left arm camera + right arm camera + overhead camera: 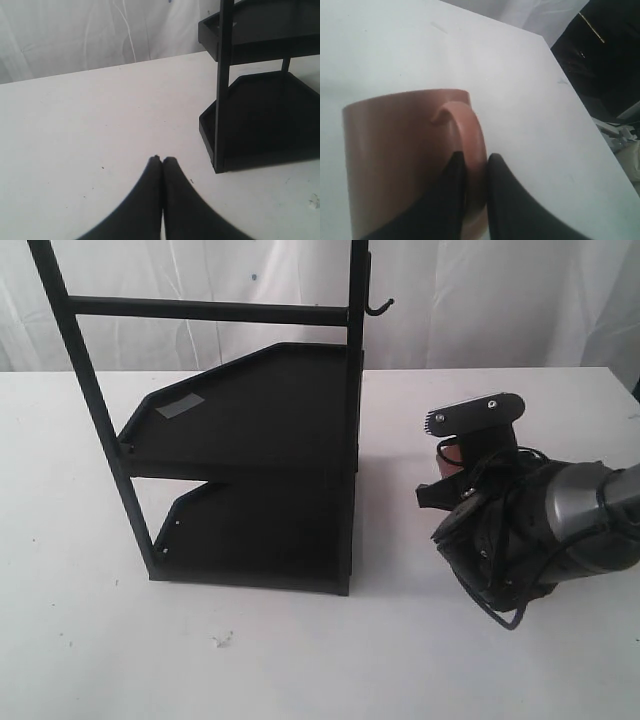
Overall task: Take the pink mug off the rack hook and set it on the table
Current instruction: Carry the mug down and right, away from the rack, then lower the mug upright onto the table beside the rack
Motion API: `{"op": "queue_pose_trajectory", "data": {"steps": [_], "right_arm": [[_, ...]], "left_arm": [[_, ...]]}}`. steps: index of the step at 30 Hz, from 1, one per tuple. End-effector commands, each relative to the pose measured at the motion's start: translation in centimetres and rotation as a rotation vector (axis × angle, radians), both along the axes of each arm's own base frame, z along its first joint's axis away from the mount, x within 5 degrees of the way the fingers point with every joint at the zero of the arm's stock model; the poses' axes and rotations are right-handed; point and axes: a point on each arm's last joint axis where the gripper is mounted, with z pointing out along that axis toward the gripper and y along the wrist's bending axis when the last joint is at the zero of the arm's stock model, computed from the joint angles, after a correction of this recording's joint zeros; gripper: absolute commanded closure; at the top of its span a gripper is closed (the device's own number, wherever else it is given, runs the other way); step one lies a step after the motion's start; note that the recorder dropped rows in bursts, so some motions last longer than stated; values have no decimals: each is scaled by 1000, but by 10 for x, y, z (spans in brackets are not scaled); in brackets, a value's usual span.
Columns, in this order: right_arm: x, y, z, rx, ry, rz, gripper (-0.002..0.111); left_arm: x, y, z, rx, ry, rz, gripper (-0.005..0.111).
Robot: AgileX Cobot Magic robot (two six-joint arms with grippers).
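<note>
- Found the pink mug (395, 150) right of centre in the exterior frame, low over the white table (100, 640) and well apart from the rack hook (378, 308).
- Could not tell whether its base touched the table.
- Saw the right gripper (476, 156) pinched narrow on the mug's loop handle, one dark finger on either side.
- Noted the rack hook at top centre, jutting from the upright post of the black rack (250, 410), left of centre.
- Saw the left gripper (162, 160) with jaws pressed together, tips touching, above the table near the rack's lower shelf.
</note>
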Motion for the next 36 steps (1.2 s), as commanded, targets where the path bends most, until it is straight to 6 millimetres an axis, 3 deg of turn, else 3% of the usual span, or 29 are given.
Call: {"op": "queue_pose_trajectory", "data": {"steps": [1,14,28,36], "right_arm": [[-7,0,-2,46,35,0,108],[-31,-9,-23,46,174,53,108],[-33,-8,-26,60,195,67,108],[-32,-9,-25,54,189,62,86]], "left_arm": [[0,0,-1,-5,2,3,107],[0,0,-1,-5,2,3,107],[0,0,-1,-5,2,3,107],[0,0,-1,-5,2,3,107]]}}
